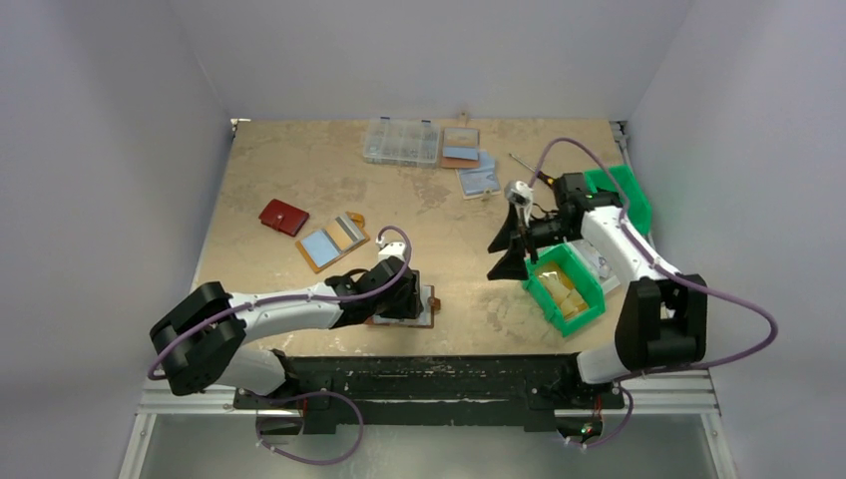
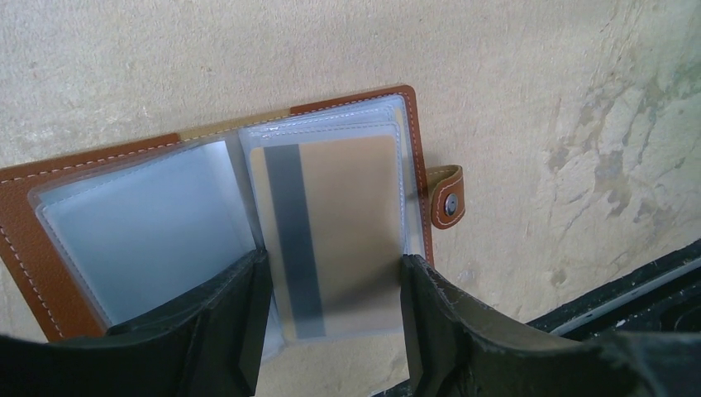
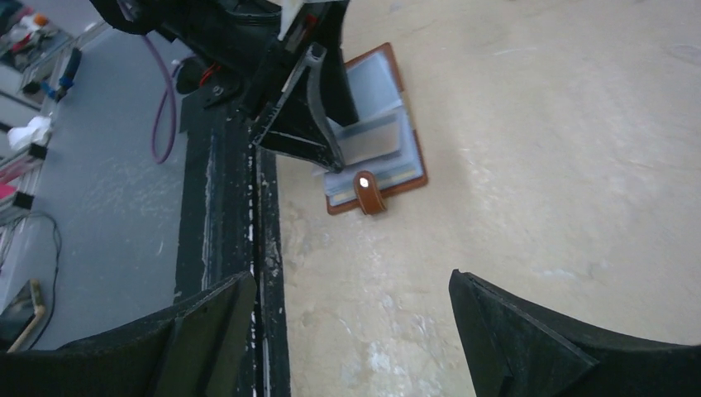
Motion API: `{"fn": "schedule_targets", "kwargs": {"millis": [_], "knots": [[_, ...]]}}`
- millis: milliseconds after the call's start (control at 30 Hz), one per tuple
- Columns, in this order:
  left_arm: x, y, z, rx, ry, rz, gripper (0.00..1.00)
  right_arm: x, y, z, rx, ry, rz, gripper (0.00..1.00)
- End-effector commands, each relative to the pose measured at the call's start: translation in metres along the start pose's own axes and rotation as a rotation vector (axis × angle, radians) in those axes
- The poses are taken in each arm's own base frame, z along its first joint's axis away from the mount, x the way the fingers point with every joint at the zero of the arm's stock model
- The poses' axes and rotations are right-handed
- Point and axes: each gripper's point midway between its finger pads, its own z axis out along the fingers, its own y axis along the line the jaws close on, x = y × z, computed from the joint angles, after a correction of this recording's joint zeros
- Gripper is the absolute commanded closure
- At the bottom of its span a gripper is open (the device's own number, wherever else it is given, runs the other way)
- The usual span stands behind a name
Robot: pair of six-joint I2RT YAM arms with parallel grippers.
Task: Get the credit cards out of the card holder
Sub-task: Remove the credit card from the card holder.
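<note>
The brown card holder [image 1: 427, 305] lies open near the table's front edge, its clear sleeves up [image 2: 149, 240]. It also shows in the right wrist view [image 3: 395, 177]. A gold credit card [image 2: 347, 223] with a grey stripe is still inside the right sleeve, its near end past the holder's edge. My left gripper [image 2: 331, 322] is right above the holder [image 1: 399, 294]. Its fingers press against the card's two long edges. My right gripper [image 1: 507, 261] is open and empty, held above bare table to the right [image 3: 351, 322].
A green bin [image 1: 569, 289] with yellowish cards in it stands by the right arm, another green bin [image 1: 624, 195] behind it. A dark red wallet [image 1: 283, 217] and a brown holder with a blue card [image 1: 332, 240] lie at left. A clear box [image 1: 401, 142] and other holders [image 1: 469, 165] lie at the back.
</note>
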Motion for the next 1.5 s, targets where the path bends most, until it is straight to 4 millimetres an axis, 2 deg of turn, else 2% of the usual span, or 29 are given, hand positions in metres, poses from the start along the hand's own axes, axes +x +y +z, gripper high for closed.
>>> {"fn": "schedule_targets", "kwargs": {"millis": [0, 233, 333, 367, 433, 500, 533, 600, 700, 967, 1333, 1433, 1467], "knots": [[-0.016, -0.016, -0.007, 0.096, -0.06, -0.012, 0.63, -0.009, -0.004, 0.028, -0.025, 0.099, -0.058, 0.04], [-0.015, -0.013, -0.011, 0.124, -0.07, -0.027, 0.64, -0.019, -0.018, 0.076, 0.027, 0.172, -0.186, 0.01], [-0.015, -0.012, -0.011, 0.14, -0.075, -0.032, 0.64, -0.017, -0.021, 0.097, 0.023, 0.204, -0.19, 0.01], [-0.015, -0.012, -0.01, 0.147, -0.075, -0.034, 0.64, -0.014, -0.023, 0.103, 0.029, 0.228, -0.185, 0.04], [-0.017, -0.015, -0.011, 0.169, -0.084, -0.037, 0.64, -0.008, -0.024, 0.118, 0.029, 0.265, -0.175, 0.18], [-0.018, -0.018, -0.011, 0.185, -0.094, -0.039, 0.65, -0.005, -0.024, 0.132, 0.038, 0.279, -0.132, 0.58], [-0.018, -0.018, -0.011, 0.189, -0.096, -0.041, 0.65, -0.002, -0.025, 0.136, 0.038, 0.285, -0.114, 0.69], [-0.019, -0.019, -0.012, 0.199, -0.101, -0.044, 0.65, 0.005, -0.028, 0.141, 0.056, 0.296, -0.087, 0.83], [-0.02, -0.019, -0.013, 0.212, -0.107, -0.049, 0.65, 0.016, -0.028, 0.147, 0.07, 0.295, -0.04, 0.92], [-0.02, -0.02, -0.012, 0.227, -0.109, -0.055, 0.65, 0.038, -0.021, 0.17, 0.045, 0.332, 0.06, 0.96], [-0.022, -0.019, -0.012, 0.229, -0.114, -0.062, 0.65, 0.055, -0.03, 0.176, 0.085, 0.366, 0.143, 0.99], [-0.021, -0.018, -0.013, 0.229, -0.114, -0.065, 0.65, 0.057, -0.028, 0.178, 0.067, 0.37, 0.157, 0.99], [-0.021, -0.018, -0.013, 0.231, -0.115, -0.067, 0.65, 0.039, -0.02, 0.174, 0.062, 0.329, 0.121, 0.99]]}}
